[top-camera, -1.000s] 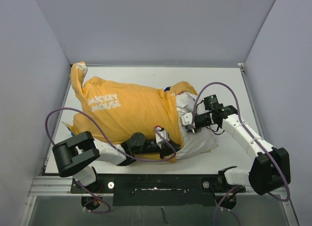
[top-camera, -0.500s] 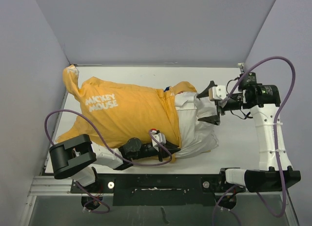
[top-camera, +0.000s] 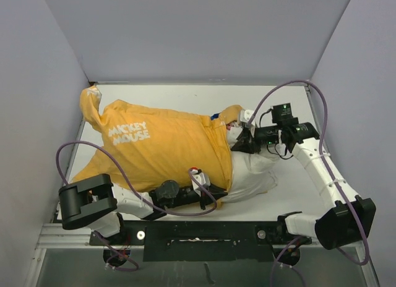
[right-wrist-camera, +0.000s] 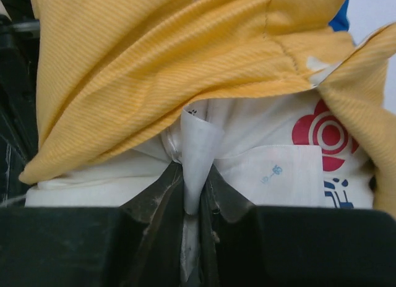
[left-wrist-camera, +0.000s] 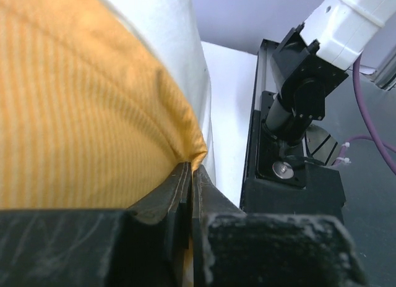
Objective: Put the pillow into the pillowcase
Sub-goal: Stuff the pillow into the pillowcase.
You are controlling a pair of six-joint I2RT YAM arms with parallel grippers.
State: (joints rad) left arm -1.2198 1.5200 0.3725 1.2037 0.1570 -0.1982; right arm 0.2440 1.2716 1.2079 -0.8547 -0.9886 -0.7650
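Note:
The pillowcase (top-camera: 161, 141) lies mustard-yellow side up with white "Mickey Mouse" lettering, drawn over most of the pillow. The pillow's (top-camera: 253, 175) white end sticks out of its mouth on the right. My left gripper (top-camera: 210, 189) is at the near edge of that mouth. In the left wrist view this gripper (left-wrist-camera: 192, 166) is shut on the yellow hem of the pillowcase (left-wrist-camera: 74, 101). My right gripper (top-camera: 238, 140) is at the far side of the mouth. In the right wrist view it (right-wrist-camera: 193, 169) is shut on a white fold of the pillow (right-wrist-camera: 260, 123), next to a red logo (right-wrist-camera: 322, 129).
The white table (top-camera: 291, 107) is walled by grey panels at the left, back and right. A black rail (top-camera: 198, 234) with the arm bases runs along the near edge. Purple cables loop from both arms. The right arm's base (left-wrist-camera: 303, 95) stands to the right of the left gripper.
The right gripper opened and pulled away to the right half a second ago. It has since returned to the pillow's end and shut on it. The pillowcase has shifted slightly left.

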